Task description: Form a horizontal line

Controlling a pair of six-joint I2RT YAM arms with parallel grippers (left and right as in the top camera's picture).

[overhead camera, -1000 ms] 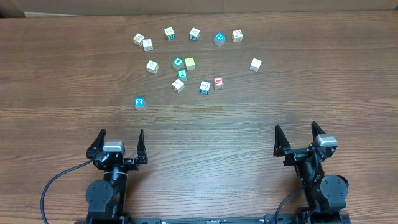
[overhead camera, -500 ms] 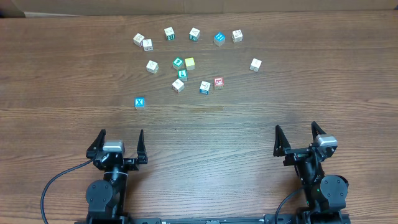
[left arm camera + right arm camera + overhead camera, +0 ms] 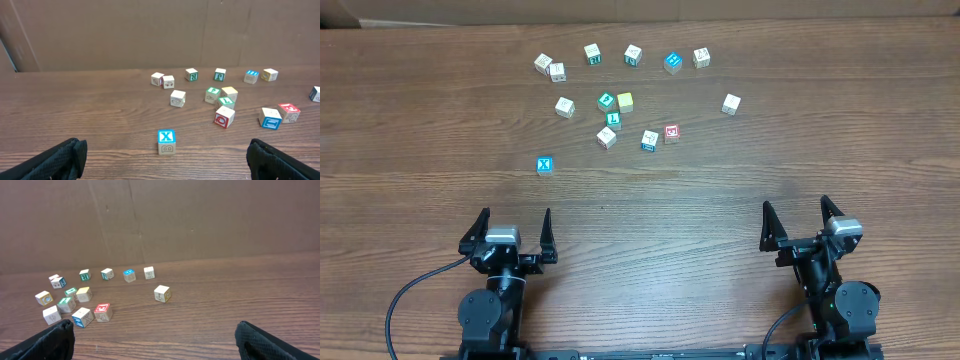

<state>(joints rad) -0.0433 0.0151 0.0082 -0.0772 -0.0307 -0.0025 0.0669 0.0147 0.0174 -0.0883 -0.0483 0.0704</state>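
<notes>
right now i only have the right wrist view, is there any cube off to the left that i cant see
observer: yes, a blue X cube lies alone, left of the green L cube and nearer your side.
operator: wheres the left claw
observer: the left claw is open and empty, at the near edge, short of that blue cube.
operator: and mine next to it
observer: from overhead the right claw stands open, about level with the left one, far off to its right.
</notes>
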